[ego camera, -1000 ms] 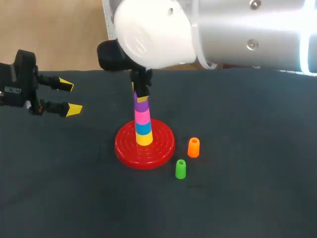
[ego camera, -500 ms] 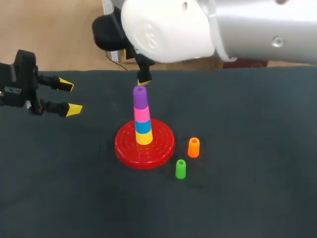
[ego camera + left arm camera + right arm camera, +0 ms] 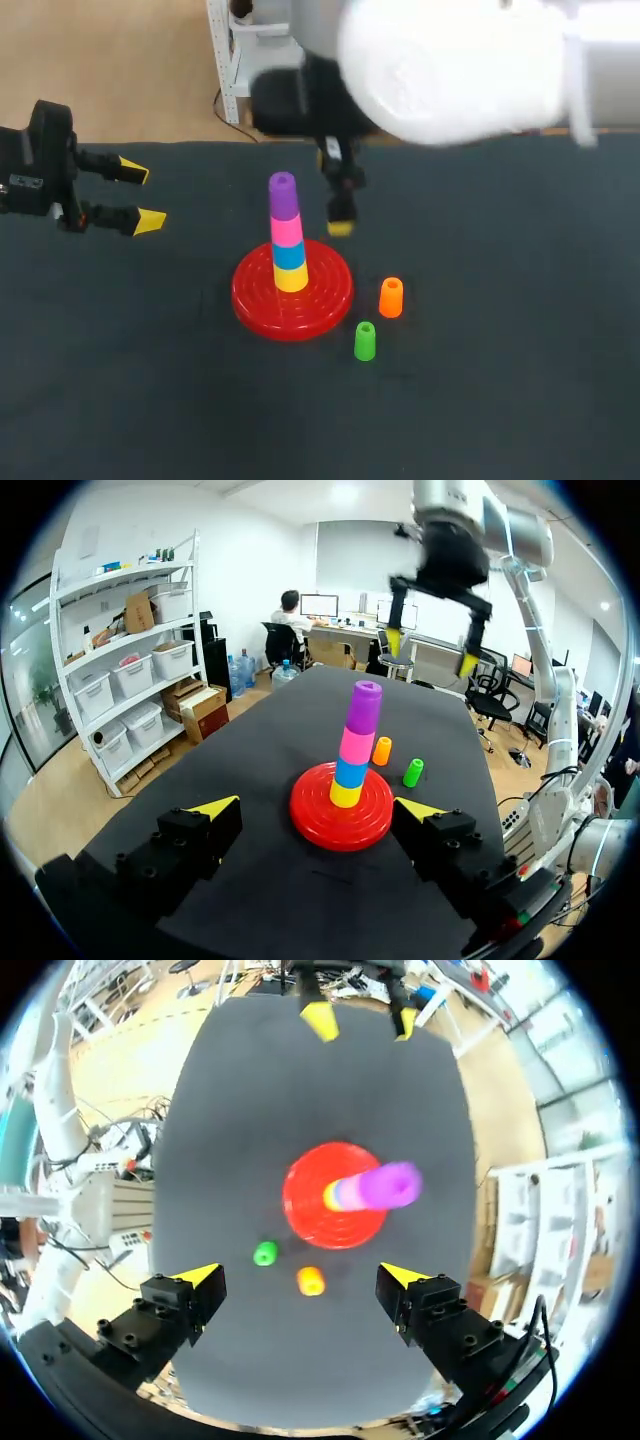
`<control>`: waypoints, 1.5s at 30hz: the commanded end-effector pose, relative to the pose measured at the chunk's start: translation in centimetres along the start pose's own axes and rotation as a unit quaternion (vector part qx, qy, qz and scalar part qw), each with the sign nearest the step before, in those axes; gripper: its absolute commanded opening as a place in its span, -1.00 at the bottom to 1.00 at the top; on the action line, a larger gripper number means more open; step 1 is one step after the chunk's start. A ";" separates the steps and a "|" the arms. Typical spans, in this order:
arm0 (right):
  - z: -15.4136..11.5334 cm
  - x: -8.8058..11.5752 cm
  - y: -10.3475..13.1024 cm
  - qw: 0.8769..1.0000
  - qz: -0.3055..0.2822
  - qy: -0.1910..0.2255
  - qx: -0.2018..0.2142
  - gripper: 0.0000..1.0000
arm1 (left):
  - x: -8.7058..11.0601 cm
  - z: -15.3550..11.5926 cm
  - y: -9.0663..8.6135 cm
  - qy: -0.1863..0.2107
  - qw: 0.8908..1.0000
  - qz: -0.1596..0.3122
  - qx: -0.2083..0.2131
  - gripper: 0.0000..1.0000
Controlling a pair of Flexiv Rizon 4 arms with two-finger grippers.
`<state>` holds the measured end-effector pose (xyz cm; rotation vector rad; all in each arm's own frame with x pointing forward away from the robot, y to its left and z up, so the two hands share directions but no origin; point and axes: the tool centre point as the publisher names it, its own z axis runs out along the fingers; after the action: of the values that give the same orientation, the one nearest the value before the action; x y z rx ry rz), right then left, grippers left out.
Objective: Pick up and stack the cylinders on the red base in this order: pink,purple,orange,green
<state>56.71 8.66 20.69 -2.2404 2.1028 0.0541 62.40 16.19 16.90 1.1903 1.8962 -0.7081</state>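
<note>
Both my grippers spread wide, holding nothing, by a four-piece tower.

My right gripper (image 3: 430,652) hangs above the table (image 3: 500,350), just beside the tower's top, on the side of the loose pieces, its yellow tips far apart. My left gripper (image 3: 142,196) is as wide, well off near the table's left edge. The glossy red base (image 3: 250,300), a round disc ribbed in rings, carries the yellow piece (image 3: 291,280), blue piece (image 3: 290,257), pink cylinder (image 3: 287,232) and purple cylinder (image 3: 283,195), the top one hollow. The orange cylinder (image 3: 391,297) and green cylinder (image 3: 365,341), smooth tapered plastic, stand upright just off the base's rim, apart from each other, matte dark cloth showing around each.
</note>
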 end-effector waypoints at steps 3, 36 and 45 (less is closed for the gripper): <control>2.7 2.0 4.4 0.998 0.030 -0.019 0.052 1.00 | 0.2 0.1 0.2 -0.002 1.000 0.001 0.001 1.00; 4.6 5.6 0.7 0.998 0.057 0.006 0.020 1.00 | 0.2 0.1 0.2 -0.002 1.000 0.001 0.001 1.00; 7.2 5.8 0.4 0.997 0.081 0.008 -0.006 1.00 | 0.2 0.1 0.2 -0.002 1.000 0.001 0.001 1.00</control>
<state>55.93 3.09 14.07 -2.0815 2.2806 0.0413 62.40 16.18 16.89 1.1903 1.8962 -0.7082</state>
